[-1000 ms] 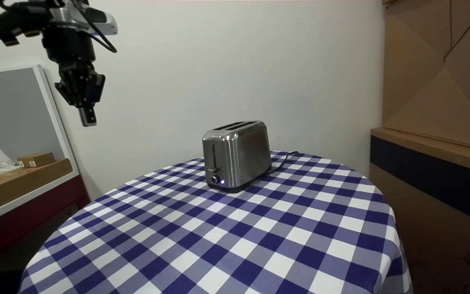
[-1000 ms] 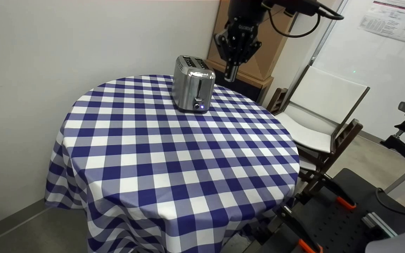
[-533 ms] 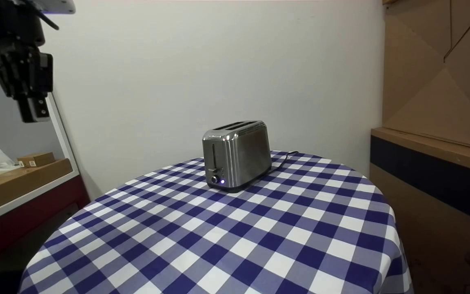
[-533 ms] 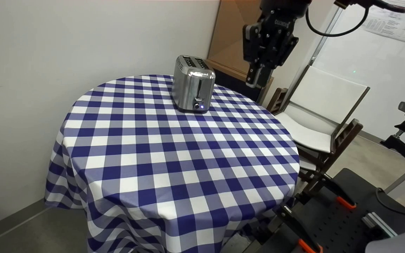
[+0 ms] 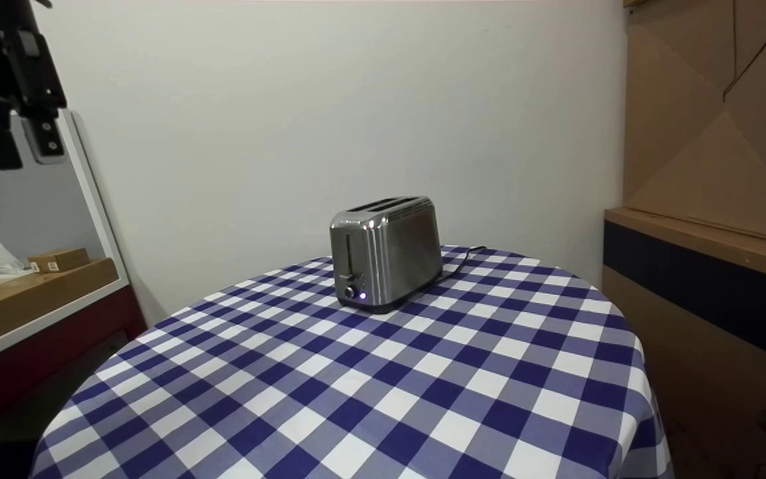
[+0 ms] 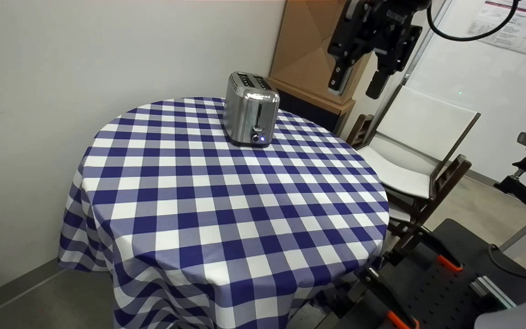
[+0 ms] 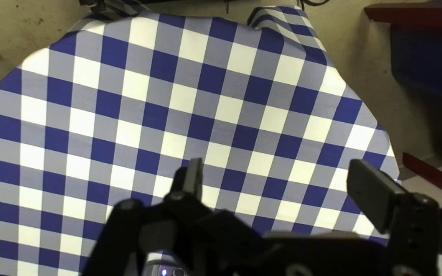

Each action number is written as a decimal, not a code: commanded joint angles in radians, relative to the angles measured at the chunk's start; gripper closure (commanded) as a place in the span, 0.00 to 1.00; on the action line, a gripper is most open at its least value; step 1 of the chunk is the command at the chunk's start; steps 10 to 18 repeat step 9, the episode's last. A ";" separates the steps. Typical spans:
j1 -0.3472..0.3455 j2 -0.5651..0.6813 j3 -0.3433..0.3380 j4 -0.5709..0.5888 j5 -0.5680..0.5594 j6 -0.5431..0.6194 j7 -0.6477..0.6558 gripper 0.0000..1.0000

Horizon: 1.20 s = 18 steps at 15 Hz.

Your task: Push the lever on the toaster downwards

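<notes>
The silver toaster [image 5: 404, 253] stands upright on the checked tablecloth, seen in both exterior views. Its lever [image 6: 257, 130] is a small tab low in the end panel's slot, just above the round knob, beside a lit violet lamp. Well above the table and off to the side of the toaster, my gripper [image 6: 354, 94] hangs open, touching nothing. In the wrist view its fingers [image 7: 370, 191] are spread wide with only cloth visible below them. A corner of the toaster [image 7: 152, 270] peeks in at the bottom edge there, and the lever is hidden in that view.
A dark cord [image 5: 466, 259] runs behind the toaster. Beyond the round table's edge stand cardboard boxes [image 5: 695, 319], a white chair [image 6: 420, 132] and a black bench [image 6: 441, 274] with orange clamps. A wall rises close behind the toaster.
The gripper has moved away from the toaster, lately also rising, and its jaws have gone from shut to wide open. The toaster and its lever look the same.
</notes>
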 commanded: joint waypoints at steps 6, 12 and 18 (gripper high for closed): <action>-0.010 -0.026 0.009 0.000 0.005 -0.003 -0.001 0.00; -0.010 -0.026 0.011 0.000 0.005 -0.005 0.006 0.00; -0.010 -0.026 0.011 0.000 0.005 -0.005 0.006 0.00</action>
